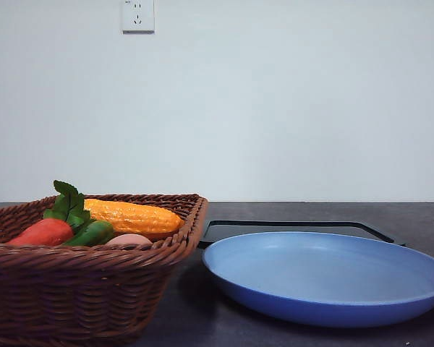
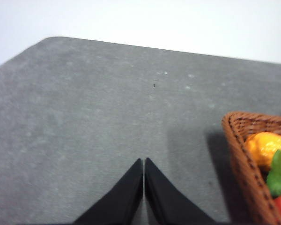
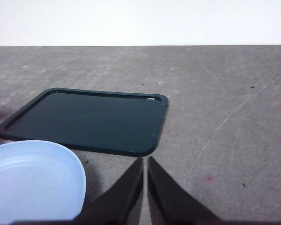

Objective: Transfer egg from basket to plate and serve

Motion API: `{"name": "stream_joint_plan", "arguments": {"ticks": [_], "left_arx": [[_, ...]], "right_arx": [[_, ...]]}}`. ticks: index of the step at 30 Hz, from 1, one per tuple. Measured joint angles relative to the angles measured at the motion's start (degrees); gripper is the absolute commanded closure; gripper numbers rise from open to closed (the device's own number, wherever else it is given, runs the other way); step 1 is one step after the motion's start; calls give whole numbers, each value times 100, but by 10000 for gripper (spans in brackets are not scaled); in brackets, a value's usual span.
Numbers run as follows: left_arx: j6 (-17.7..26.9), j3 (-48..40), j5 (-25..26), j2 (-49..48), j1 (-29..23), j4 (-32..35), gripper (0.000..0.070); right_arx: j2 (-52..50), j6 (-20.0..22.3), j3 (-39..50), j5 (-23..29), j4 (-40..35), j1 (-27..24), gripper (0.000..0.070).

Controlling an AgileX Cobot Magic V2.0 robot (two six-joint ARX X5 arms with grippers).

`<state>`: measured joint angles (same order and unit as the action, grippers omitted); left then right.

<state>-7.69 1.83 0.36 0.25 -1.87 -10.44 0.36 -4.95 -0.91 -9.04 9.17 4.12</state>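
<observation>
The egg [image 1: 129,238] is located in the basket [image 1: 94,289] at the left of the table [image 2: 84,117], close behind the near rim, with the green leaves of the carrot [image 1: 43,231] beyond a green pepper to its left and the corn cob [image 1: 134,217] behind it; only its top is seen above the braided rim. The plate [image 1: 325,278] is set just right of the basket and is bare, and the black tray [image 3: 89,119] lies behind it. The left gripper [image 2: 144,161] is seen clenched, its fingertips touching, above bare table to the left of the basket. The right gripper [image 3: 145,160] is likewise clenched and holds nothing, near the tray's near right corner. No step is judged to have been done yet; the egg is to be picked first. The left gripper should be opened before it is brought over the rim, then lowered straight onto the egg so that the leaves and cob are not caught. The egg should be grasped across its narrow axis, gently, as a smooth oval is likely to slip.
</observation>
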Motion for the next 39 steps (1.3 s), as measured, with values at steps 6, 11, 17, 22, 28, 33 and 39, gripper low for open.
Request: {"name": "stream_joint_plan", "arguments": {"ticks": [6,11,17,22,28,33,39], "left_arx": [[-1018,0,286,0,2,15,700],[-1686,0,374,0,0,22,700],[-1979,23,663,3,2,-7,700],[-2023,373,756,248,2,-557,700],[-2037,1031,1241,1020,2,-831,700],[-1964,1617,1847,1834,2,-868,700],[-1550,2487,2537,2691,74,-923,700]], "right_arx": [[0,-337,0,-2,-18,0,700],[0,-1309,2,-49,-312,0,700],[0,-1933,-38,-303,-228,0,700],[171,-2075,-570,-63,384,0,700],[933,-2087,-1440,24,892,0,700],[1799,-2052,-2105,0,1263,0,700],[2849,-1675,-2899,-265,1842,0,700]]}}
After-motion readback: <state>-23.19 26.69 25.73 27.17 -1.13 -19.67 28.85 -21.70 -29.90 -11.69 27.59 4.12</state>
